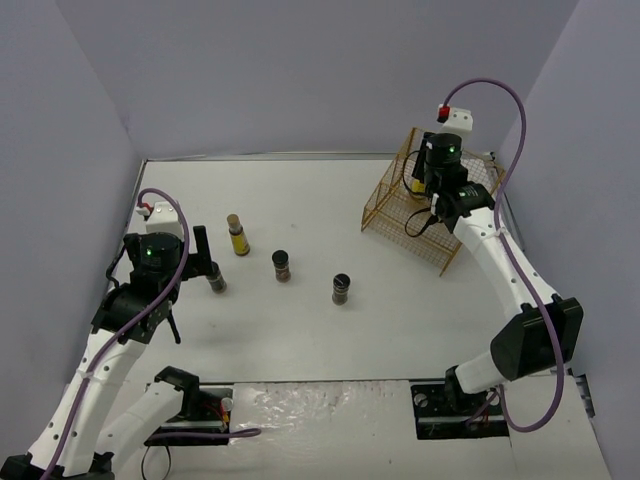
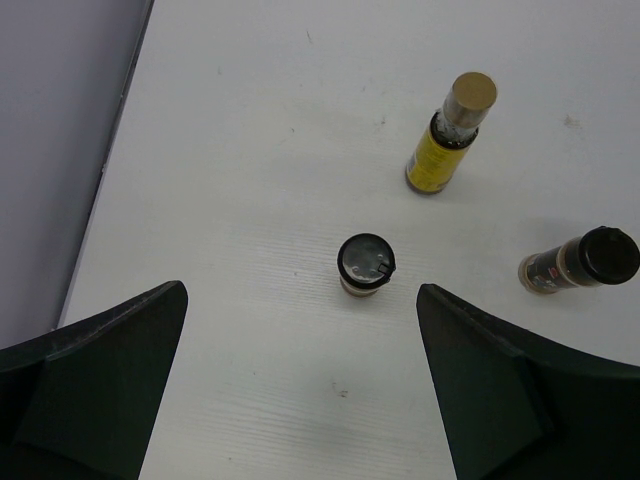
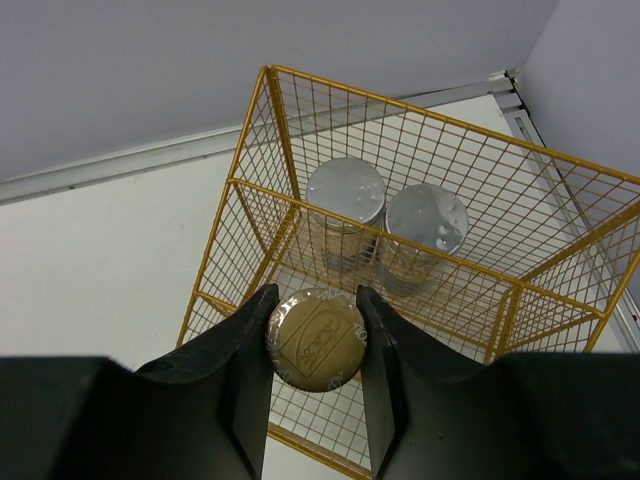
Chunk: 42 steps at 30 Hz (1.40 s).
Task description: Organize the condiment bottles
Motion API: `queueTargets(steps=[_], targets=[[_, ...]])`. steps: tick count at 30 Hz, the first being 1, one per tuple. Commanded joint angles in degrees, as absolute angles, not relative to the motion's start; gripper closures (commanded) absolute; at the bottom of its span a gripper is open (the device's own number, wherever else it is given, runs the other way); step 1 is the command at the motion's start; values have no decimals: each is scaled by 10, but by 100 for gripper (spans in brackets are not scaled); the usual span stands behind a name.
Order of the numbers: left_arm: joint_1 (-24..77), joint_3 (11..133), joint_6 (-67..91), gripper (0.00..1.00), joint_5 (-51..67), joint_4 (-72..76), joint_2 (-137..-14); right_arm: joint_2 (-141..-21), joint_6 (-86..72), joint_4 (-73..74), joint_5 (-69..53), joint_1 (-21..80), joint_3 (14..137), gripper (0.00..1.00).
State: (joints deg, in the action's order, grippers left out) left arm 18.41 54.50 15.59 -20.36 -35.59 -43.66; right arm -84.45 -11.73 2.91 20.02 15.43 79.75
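Observation:
My right gripper [image 3: 316,300] is shut on the brown cap of a slim yellow-labelled bottle [image 3: 317,340], holding it over the near part of the gold wire rack [image 3: 252,160]. Two pale jars with silver lids [image 3: 346,190] [image 3: 427,217] stand side by side inside the rack. On the left of the table, my left gripper [image 2: 300,292] is open above a short black-capped jar [image 2: 365,265], which stands just ahead of the fingertips. A second yellow-labelled bottle [image 2: 448,135] stands beyond it. Another dark black-capped jar [image 2: 580,262] is to its right, and a third [image 1: 341,289] is nearer the middle.
The rack [image 1: 420,205] stands at the back right, close to the right wall and the table's far edge. The left wall runs close beside the left arm. White tabletop [image 1: 300,200] lies between the loose jars and the rack.

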Motion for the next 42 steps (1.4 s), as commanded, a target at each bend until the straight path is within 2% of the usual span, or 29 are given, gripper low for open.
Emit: queueTargets(steps=[1, 21, 30, 32, 39, 42], targets=[[188, 557, 150, 3, -202, -320, -434, -849, -131, -74, 237, 138, 810, 100], [188, 557, 150, 3, -200, -319, -439, -971, -186, -120, 234, 122, 777, 100], [187, 556, 149, 3, -198, -319, -442, -1010, -209, -125, 247, 123, 772, 92], [187, 557, 149, 3, -197, -320, -443, -1012, -217, -124, 245, 123, 767, 85], [187, 556, 152, 3, -183, -316, -457, -1003, -229, -102, 236, 125, 770, 40], [186, 561, 161, 3, -154, -317, -484, -980, -229, -89, 224, 124, 770, 30]])
